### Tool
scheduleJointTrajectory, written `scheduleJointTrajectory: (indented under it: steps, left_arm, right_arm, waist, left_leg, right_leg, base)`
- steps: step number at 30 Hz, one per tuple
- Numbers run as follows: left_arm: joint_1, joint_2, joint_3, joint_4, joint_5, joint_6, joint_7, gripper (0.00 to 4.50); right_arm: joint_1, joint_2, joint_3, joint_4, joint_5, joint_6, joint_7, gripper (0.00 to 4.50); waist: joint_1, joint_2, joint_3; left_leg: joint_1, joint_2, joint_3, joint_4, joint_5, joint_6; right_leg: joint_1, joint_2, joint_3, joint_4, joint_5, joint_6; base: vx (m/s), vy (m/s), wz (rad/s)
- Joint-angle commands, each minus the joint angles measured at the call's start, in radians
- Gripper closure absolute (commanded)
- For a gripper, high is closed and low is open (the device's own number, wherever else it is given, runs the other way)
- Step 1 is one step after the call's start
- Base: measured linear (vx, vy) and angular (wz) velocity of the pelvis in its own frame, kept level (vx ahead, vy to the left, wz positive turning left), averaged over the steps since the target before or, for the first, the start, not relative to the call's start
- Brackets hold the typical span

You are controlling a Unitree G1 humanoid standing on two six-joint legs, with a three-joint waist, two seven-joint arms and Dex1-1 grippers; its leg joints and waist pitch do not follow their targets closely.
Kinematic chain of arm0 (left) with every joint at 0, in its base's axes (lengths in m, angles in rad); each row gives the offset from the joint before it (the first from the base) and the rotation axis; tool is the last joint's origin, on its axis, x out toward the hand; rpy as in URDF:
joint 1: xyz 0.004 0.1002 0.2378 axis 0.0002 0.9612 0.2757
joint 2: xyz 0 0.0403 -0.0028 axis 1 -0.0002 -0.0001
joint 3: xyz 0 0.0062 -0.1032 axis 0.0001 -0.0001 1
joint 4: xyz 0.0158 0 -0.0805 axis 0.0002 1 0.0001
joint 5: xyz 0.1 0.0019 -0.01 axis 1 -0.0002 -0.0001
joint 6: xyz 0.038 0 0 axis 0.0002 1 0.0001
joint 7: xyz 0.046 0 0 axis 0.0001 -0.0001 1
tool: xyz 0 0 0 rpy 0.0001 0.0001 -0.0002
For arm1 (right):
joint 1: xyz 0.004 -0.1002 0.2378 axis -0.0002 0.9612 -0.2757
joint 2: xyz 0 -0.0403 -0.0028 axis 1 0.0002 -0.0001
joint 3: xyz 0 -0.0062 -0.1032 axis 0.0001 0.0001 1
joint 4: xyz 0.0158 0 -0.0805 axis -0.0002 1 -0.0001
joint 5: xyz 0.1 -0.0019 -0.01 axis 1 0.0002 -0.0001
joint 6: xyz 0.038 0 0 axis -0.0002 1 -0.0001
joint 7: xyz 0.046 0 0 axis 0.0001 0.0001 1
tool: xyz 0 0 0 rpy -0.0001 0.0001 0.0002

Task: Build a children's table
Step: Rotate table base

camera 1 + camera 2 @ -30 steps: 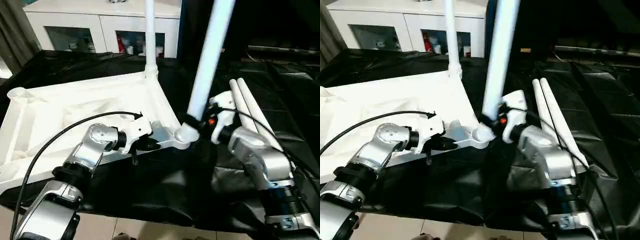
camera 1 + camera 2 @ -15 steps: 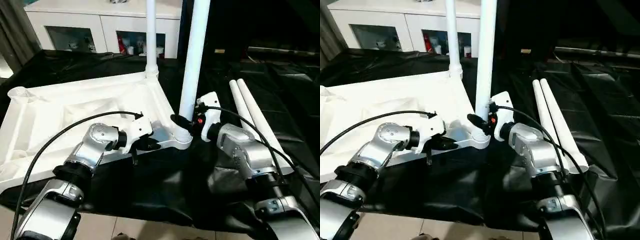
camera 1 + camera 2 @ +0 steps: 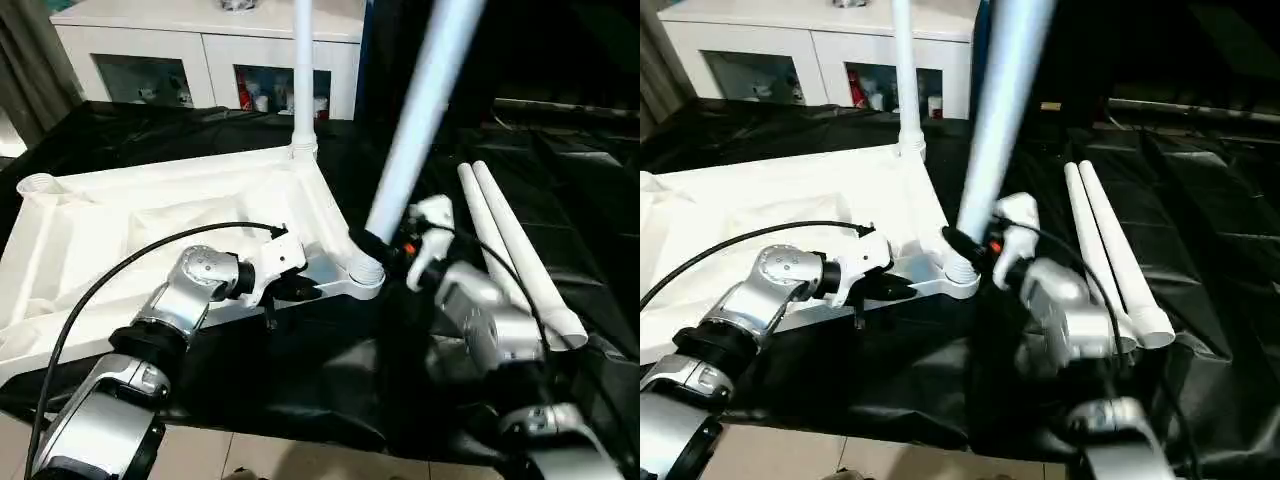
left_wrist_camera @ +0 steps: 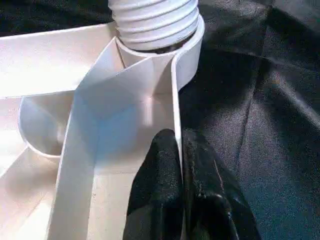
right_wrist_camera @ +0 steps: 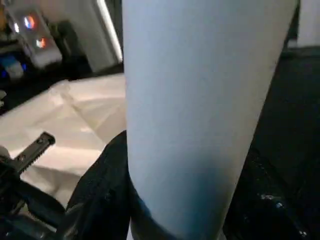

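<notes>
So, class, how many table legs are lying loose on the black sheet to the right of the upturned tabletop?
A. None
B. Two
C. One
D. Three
B. Two loose legs lie side by side on the black sheet; one fitted leg stands in the tabletop, and the right gripper holds the tilted leg at a corner socket.

No text, label, brand, number or sign can be read anywhere in these views. The white plastic parts are plain.
</notes>
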Motion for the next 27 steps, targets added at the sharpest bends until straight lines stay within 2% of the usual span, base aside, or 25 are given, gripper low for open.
scheduleJointTrajectory:
  steps: [1,3,4,5,6,8,11,15,16,17,18,19,20,22,24,27]
  left_arm:
    - [-0.012,-0.005,-0.008,0.023,0.016,-0.016,0.022,4.5]
    - [-0.013,-0.005,-0.008,0.025,0.016,-0.017,0.022,4.5]
    - [-0.015,-0.004,-0.009,0.027,0.016,-0.018,0.022,4.5]
    - [-0.016,-0.003,-0.009,0.03,0.017,-0.02,0.021,4.5]
    - [-0.018,-0.002,-0.01,0.032,0.017,-0.021,0.021,4.5]
    - [-0.021,0.0,-0.012,0.036,0.021,-0.025,0.021,4.5]
    - [-0.026,0.003,-0.012,0.045,0.024,-0.031,0.019,4.5]
    - [-0.033,0.009,-0.017,0.054,0.033,-0.036,0.015,4.5]
    - [-0.033,0.011,-0.018,0.053,0.034,-0.038,0.014,4.5]
    - [-0.033,0.014,-0.02,0.053,0.037,-0.04,0.012,4.5]
    - [-0.034,0.017,-0.023,0.056,0.042,-0.047,0.012,4.5]
    - [-0.035,0.019,-0.026,0.059,0.046,-0.052,0.013,4.5]
    - [-0.034,0.02,-0.028,0.059,0.048,-0.055,0.013,4.5]
    - [-0.035,0.02,-0.028,0.06,0.049,-0.056,0.012,4.5]
    - [-0.032,0.018,-0.03,0.055,0.049,-0.057,0.011,4.5]
    - [-0.027,0.016,-0.032,0.052,0.049,-0.062,0.008,4.5]
  right_arm:
    - [0.039,0.003,0.017,0.038,-0.021,-0.04,0.016,2.59]
    - [0.054,0.009,0.027,0.041,-0.032,-0.07,0.019,2.59]
    - [0.062,0.012,0.033,0.046,-0.044,-0.095,0.017,2.59]
    - [0.074,0.017,0.041,0.054,-0.059,-0.13,0.014,2.59]
    - [0.08,0.02,0.045,0.061,-0.069,-0.152,0.014,2.59]
    - [0.091,0.027,0.049,0.075,-0.089,-0.197,0.008,2.59]
    - [0.092,0.032,0.058,0.11,-0.108,-0.249,0.014,2.59]
    - [0.078,0.019,0.096,0.12,-0.142,-0.222,0.029,2.59]
    - [0.071,0.017,0.1,0.121,-0.144,-0.213,0.036,2.59]
    - [0.061,0.014,0.106,0.122,-0.146,-0.195,0.043,2.59]
    - [0.045,0.008,0.113,0.127,-0.149,-0.177,0.063,2.59]
    - [0.032,0.003,0.116,0.132,-0.15,-0.162,0.078,2.59]
    - [0.018,-0.004,0.123,0.138,-0.153,-0.146,0.096,2.59]
    - [0.01,-0.007,0.126,0.146,-0.156,-0.141,0.107,2.59]
    - [-0.014,-0.023,0.14,0.166,-0.163,-0.121,0.145,2.59]
    - [-0.029,-0.051,0.173,0.18,-0.178,-0.077,0.215,2.59]
  waist:
    - [-0.003,0.0,-0.064]
    - [-0.003,0.004,-0.063]
    - [-0.004,0.002,-0.063]
    - [-0.002,0.008,-0.064]
    - [-0.004,0.005,-0.063]
    - [-0.004,0.01,-0.063]
    - [-0.005,0.01,-0.061]
    - [-0.008,0.01,-0.058]
    - [-0.009,0.004,-0.059]
    - [-0.008,0.005,-0.059]
    - [-0.01,0.0,-0.059]
    - [-0.009,0.002,-0.059]
    - [-0.013,-0.003,-0.058]
    - [-0.011,0.002,-0.057]
    - [-0.014,-0.005,-0.058]
    - [-0.014,-0.007,-0.058]
  left_leg:
    - [0.015,0.044,-0.023,-0.078,-0.284,0.003]
    - [0.015,0.044,-0.024,-0.08,-0.294,0.001]
    - [0.015,0.044,-0.025,-0.08,-0.295,0.001]
    - [0.016,0.044,-0.024,-0.081,-0.302,-0.001]
    - [0.014,0.044,-0.025,-0.082,-0.308,-0.002]
    - [0.014,0.044,-0.025,-0.082,-0.316,0.0]
    - [0.016,0.044,-0.027,-0.084,-0.342,-0.003]
    - [0.016,0.044,-0.03,-0.087,-0.362,-0.005]
    - [0.016,0.044,-0.029,-0.087,-0.365,-0.003]
    - [0.017,0.045,-0.03,-0.086,-0.363,-0.001]
    - [0.013,0.045,-0.029,-0.087,-0.355,0.003]
    - [0.015,0.044,-0.03,-0.086,-0.355,0.004]
    - [0.014,0.044,-0.029,-0.086,-0.357,0.007]
    - [0.017,0.047,-0.03,-0.086,-0.362,0.003]
    - [0.015,0.046,-0.03,-0.086,-0.364,0.001]
    - [0.016,0.047,-0.028,-0.085,-0.35,0.006]
  right_leg:
    - [0.039,-0.063,0.048,-0.085,-0.297,-0.213]
    - [0.039,-0.062,0.047,-0.087,-0.306,-0.211]
    - [0.039,-0.061,0.047,-0.087,-0.305,-0.211]
    - [0.037,-0.062,0.048,-0.088,-0.302,-0.212]
    - [0.039,-0.062,0.047,-0.087,-0.3,-0.213]
    - [0.038,-0.062,0.047,-0.088,-0.306,-0.215]
    - [0.037,-0.063,0.047,-0.092,-0.337,-0.21]
    - [0.037,-0.061,0.046,-0.094,-0.366,-0.204]
    - [0.037,-0.061,0.047,-0.095,-0.373,-0.202]
    - [0.037,-0.064,0.047,-0.095,-0.382,-0.201]
    - [0.038,-0.062,0.047,-0.095,-0.38,-0.199]
    - [0.036,-0.062,0.047,-0.095,-0.384,-0.199]
    - [0.035,-0.062,0.047,-0.096,-0.394,-0.198]
    - [0.032,-0.064,0.048,-0.098,-0.404,-0.196]
    - [0.034,-0.064,0.048,-0.096,-0.408,-0.196]
    - [0.033,-0.063,0.049,-0.095,-0.393,-0.2]
  base:
    - [0.0,0.0,0.0]
    - [0.0,0.0,0.0]
    - [0.0,0.0,0.0]
    - [0.0,0.0,0.0]
    - [0.0,0.0,0.0]
    - [0.0,0.0,0.0]
    - [0.0,0.0,0.0]
    - [0.0,0.0,0.0]
    - [0.0,0.0,0.0]
    - [0.0,0.0,0.0]
    - [0.0,0.0,0.0]
    - [0.0,0.0,0.0]
    - [0.0,0.0,0.0]
    - [0.0,0.0,0.0]
    - [0.0,0.0,0.0]
    - [0.0,0.0,0.0]
